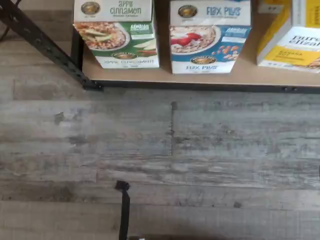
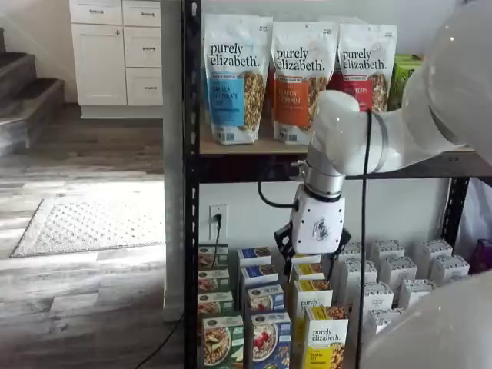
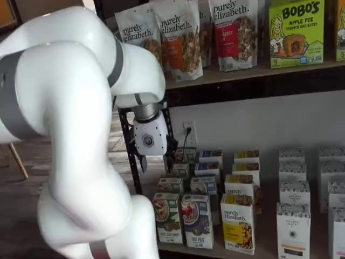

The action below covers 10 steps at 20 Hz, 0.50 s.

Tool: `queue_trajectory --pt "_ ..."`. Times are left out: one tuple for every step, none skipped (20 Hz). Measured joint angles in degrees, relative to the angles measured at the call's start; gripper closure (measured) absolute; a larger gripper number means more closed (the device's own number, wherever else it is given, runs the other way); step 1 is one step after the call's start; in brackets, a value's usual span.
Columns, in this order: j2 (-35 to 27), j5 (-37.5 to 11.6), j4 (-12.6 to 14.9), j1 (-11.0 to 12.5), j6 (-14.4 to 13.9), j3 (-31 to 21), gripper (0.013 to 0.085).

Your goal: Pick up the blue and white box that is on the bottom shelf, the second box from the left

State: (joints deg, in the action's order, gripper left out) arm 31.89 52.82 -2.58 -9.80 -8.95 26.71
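The jaws were open: in both shelf views the white body of the gripper point(image 2: 315, 247) was seen, with the dark fingers showing below it, spread apart; nothing was seen held.

Wrist view: the blue and white box point(image 1: 209, 36) was recorded standing at the front edge of the bottom shelf point(image 1: 200, 80), between a green-fronted carton point(image 1: 116, 34) and a yellow-and-white carton point(image 1: 292, 37), apart from both. Grey plank floor point(image 1: 160, 150) filled the remainder, and a black cable point(image 1: 123, 210) was noted on it.

Shelf view: the gripper was seen hanging in front of the rows of small cartons, clear of them. The blue and white box point(image 2: 267, 340) was noted in the front row.

Shelf view: the gripper point(image 3: 144, 162) was observed beside the black rack post point(image 3: 128, 145), in front of the front row. The blue and white box point(image 3: 197, 220) stood upright, untouched.
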Motion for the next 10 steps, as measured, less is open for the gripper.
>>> queue_trajectory --pt "-0.9 -0.4 0.3 -0.1 -0.3 0.1 0.0130" --pt "-2.2 -0.9 0.9 -0.3 -0.8 0.3 0.0130" --pt "-3.3 -1.1 1.1 -0.4 -1.1 0.5 0.0130" --pt "-4.2 -1.6 0.8 -0.4 -0.8 0.7 0.0130" --pt "-4.8 -2.4 0.5 -0.4 -0.7 0.6 0.0130" --pt "-5.5 -3.4 0.5 -0.5 -0.7 0.5 0.0130" --pt "-6.4 -4.5 0.6 -0.6 -0.8 0.4 0.0130" --pt "-7.4 -5.6 0.4 -0.6 -0.7 0.4 0.0130" --pt "-8.4 -6.7 1.0 -0.7 -1.2 0.5 0.0130" --pt "-9.4 -7.6 1.3 -0.8 -1.5 0.6 0.0130"
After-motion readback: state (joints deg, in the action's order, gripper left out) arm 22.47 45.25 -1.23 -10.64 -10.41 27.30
